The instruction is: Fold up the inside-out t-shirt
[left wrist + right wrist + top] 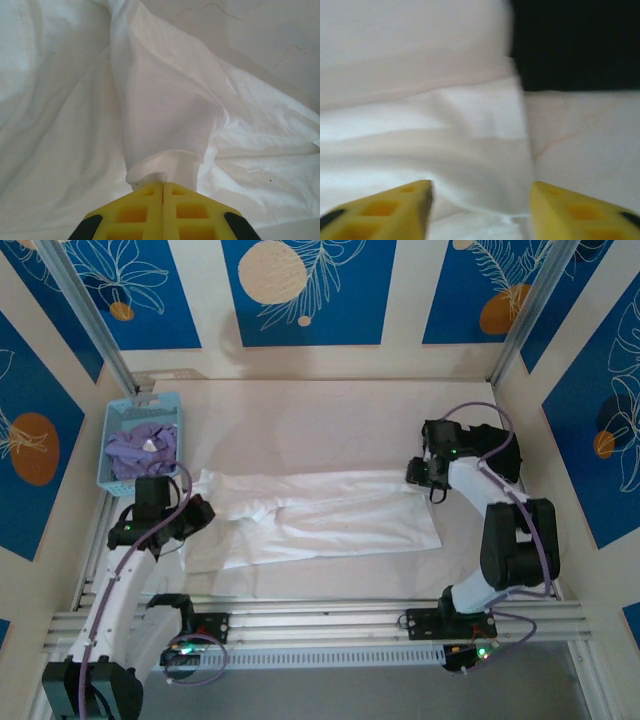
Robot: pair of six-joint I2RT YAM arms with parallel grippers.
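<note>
From above, the shirt (320,515) lies stretched across the table (300,420) between the arms. The left gripper (195,512) is at its left end near the basket (110,425), the right gripper (420,475) at its right end. The left wrist view shows the left gripper clenched on a pinch of shirt. The right wrist view, blurred, shows the right gripper released, spread over the shirt's edge.

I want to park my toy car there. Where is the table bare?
The biggest bare patch of table is the far strip behind the white t-shirt, between the blue basket and the right arm. A thinner strip lies between the shirt and the front rail. Crowded: the left side, where basket, shirt and the pinching left fingers meet.
</note>
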